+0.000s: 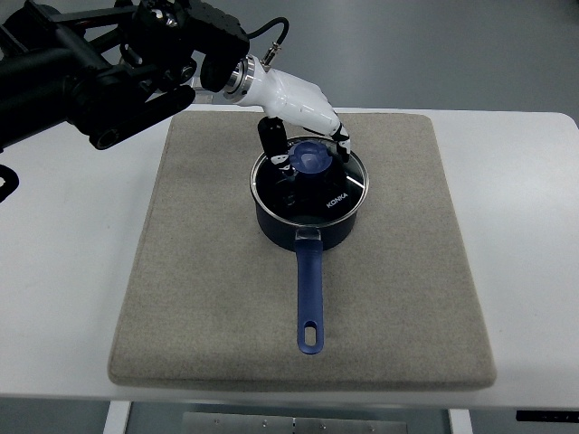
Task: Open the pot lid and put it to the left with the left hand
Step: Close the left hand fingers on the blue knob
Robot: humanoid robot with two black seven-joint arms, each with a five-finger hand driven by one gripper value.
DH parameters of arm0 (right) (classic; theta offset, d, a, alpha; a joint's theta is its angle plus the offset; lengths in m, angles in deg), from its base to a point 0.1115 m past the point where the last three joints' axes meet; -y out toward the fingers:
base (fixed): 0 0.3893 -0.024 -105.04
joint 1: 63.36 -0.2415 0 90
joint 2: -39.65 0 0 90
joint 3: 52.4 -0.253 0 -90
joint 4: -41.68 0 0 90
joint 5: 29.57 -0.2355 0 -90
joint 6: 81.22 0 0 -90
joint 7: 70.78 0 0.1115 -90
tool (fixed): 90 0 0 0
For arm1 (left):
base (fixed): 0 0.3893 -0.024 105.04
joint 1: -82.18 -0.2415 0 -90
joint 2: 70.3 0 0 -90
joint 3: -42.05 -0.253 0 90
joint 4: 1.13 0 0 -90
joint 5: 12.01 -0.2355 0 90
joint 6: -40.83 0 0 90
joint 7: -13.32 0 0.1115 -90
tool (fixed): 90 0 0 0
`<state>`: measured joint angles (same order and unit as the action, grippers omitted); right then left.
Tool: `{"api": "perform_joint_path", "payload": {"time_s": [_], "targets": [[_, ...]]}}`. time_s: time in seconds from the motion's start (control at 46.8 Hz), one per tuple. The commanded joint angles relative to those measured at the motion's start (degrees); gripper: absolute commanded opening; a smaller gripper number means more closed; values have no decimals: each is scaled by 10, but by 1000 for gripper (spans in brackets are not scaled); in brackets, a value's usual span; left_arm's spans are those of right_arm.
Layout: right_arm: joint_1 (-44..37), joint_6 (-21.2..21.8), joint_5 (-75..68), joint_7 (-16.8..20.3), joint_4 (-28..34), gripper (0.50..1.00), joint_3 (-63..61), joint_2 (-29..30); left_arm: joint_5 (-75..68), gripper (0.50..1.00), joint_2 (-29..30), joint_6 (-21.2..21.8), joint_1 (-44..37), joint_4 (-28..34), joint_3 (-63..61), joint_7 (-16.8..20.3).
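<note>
Navy pot [309, 221], blue knob [313, 159], perhaps beige mat [208, 298].

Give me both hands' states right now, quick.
Left hand: over the pot lid's blue knob, fingers curled down around it; whether the grasp is closed cannot be told.
Right hand: not in view.

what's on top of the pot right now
A glass lid with a blue knob sits on the pot. The left hand reaches over it, fingers at the knob. Reflections on the glass hide what's inside.
</note>
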<state>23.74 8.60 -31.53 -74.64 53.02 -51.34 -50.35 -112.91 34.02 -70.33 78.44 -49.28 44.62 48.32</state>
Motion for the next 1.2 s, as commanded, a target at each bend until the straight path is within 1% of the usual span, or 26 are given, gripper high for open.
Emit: {"api": "perform_joint_path", "payload": {"time_s": [0.0, 0.086, 0.128, 0.214, 0.278, 0.321, 0.385, 0.428, 0.983, 1.176], "targets": [[0, 0, -1, 0, 0, 917, 0, 0, -1, 872, 1, 0, -3, 2, -1, 0], [0, 0, -1, 0, 0, 917, 0, 0, -2, 864, 2, -2, -3, 2, -2, 0], [0, 0, 0, 0, 0, 917, 0, 0, -3, 838, 2, -3, -3, 3, -3, 0], [0, 0, 0, 0, 0, 917, 0, 0, -4, 739, 3, -7, -4, 1, -3, 0], [0, 0, 0, 0, 0, 917, 0, 0, -5, 684, 3, -7, -6, 0, -5, 0], [0, 0, 0, 0, 0, 917, 0, 0, -4, 619, 3, -7, -6, 0, -4, 0], [0, 0, 0, 0, 0, 917, 0, 0, -4, 568, 3, -7, -6, 0, -4, 0], [0, 0, 0, 0, 0, 917, 0, 0, -4, 500, 3, -7, -5, 0, -4, 0], [0, 0, 0, 0, 0, 917, 0, 0, 1, 500, -1, 1, -3, 2, 5, 0], [0, 0, 0, 0, 0, 917, 0, 0, 1, 500, 0, 25, 0, 9, 12, 0]]}}
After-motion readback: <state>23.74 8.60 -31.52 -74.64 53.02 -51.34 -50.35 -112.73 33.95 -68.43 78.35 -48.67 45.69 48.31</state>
